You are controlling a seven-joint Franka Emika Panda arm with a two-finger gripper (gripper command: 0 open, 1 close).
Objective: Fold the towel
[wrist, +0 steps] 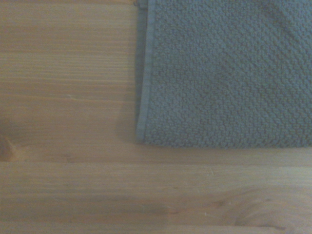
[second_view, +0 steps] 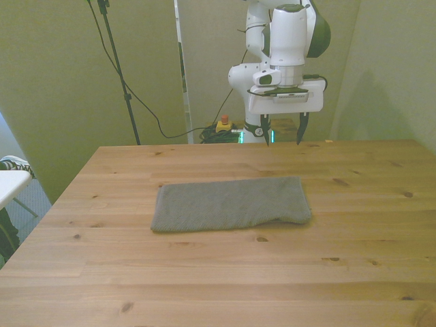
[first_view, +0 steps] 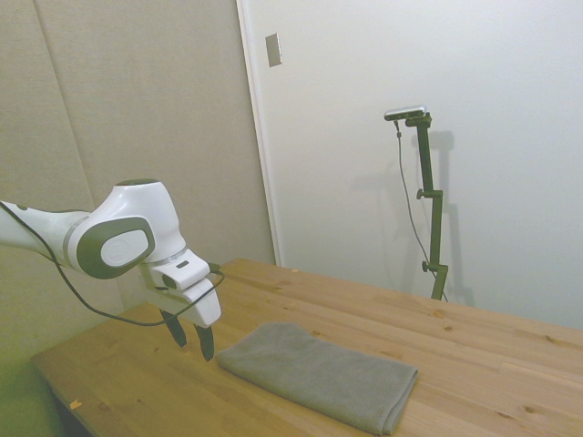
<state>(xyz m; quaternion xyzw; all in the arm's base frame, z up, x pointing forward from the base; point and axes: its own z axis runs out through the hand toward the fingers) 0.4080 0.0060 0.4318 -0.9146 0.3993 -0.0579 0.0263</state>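
Hovering over the wooden surface (first_view: 474, 355), gripper (first_view: 190, 339) sits off the towel's near corner — jaws spread, holding nothing, clear of the cloth. Towel (second_view: 230, 204) lies flat mid-surface, folded into a long rectangle with doubled layers — wrist view shows one hemmed corner (wrist: 146, 131) on bare wood.

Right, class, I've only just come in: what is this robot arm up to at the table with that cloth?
A white robot arm is set to fold the towel, which lies flat on the wooden table, already doubled into a long rectangle. The gripper hangs above the table behind the towel's end on the front view's right, fingers open and holding nothing. The wrist view looks down on a hemmed corner of the towel. Nothing is gripped yet, so the next fold has not begun.
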